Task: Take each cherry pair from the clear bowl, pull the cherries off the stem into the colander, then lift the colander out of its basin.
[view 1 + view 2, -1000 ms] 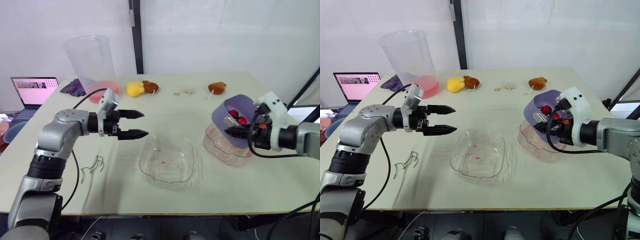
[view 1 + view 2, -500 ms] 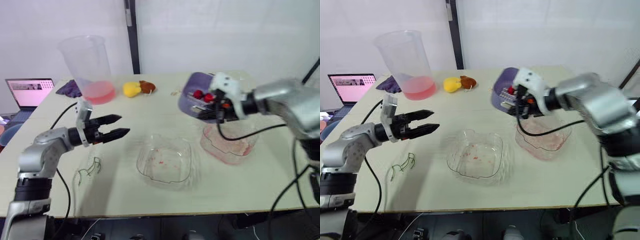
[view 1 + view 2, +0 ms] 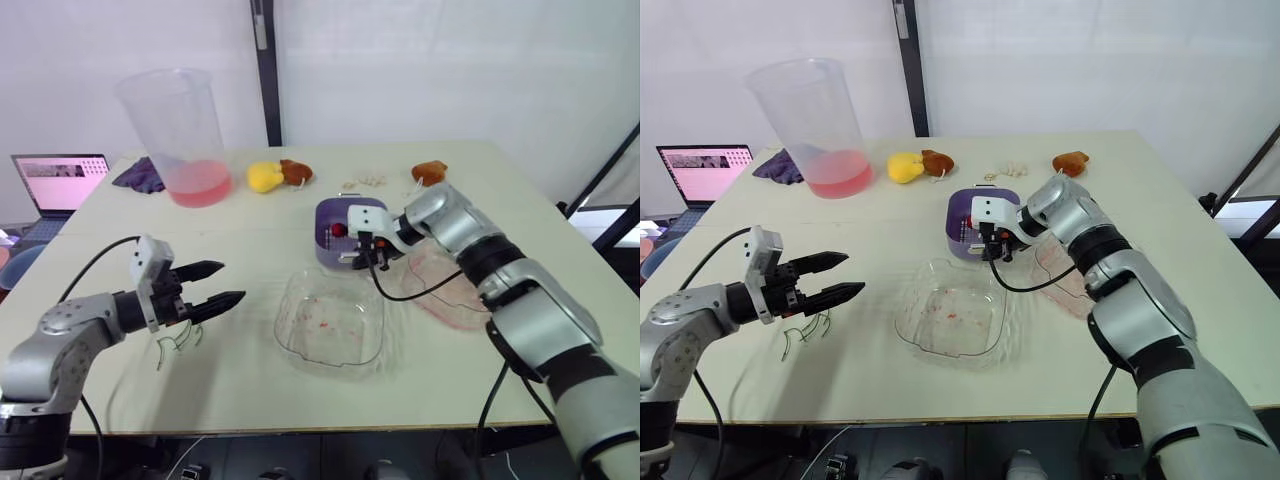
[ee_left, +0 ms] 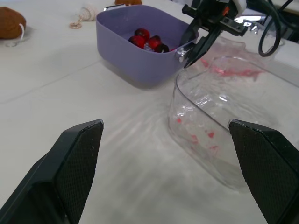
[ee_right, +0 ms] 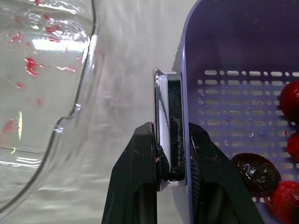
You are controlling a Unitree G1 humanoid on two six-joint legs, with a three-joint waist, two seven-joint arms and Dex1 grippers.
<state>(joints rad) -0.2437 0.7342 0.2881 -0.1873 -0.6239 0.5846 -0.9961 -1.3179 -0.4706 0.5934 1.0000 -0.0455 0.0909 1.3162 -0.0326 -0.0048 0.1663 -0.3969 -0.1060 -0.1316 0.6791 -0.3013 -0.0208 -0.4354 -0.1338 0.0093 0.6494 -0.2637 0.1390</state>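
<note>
My right gripper point(image 5: 170, 140) is clamped on the edge of the purple colander point(image 3: 343, 225). The colander holds cherries point(image 4: 147, 39) and sits on the table point(image 3: 250, 400) just beside the clear bowl point(image 3: 330, 322), out of its basin point(image 3: 452, 292). My left gripper point(image 3: 222, 284) hangs near the bowl, fingers spread wide.

Arms point(image 3: 58, 338) are shelled silver-grey with black joints; loose black cables point(image 4: 264, 32), white wrist blocks point(image 3: 149, 264), textured black fingers point(image 4: 70, 172) are fitted.
</note>
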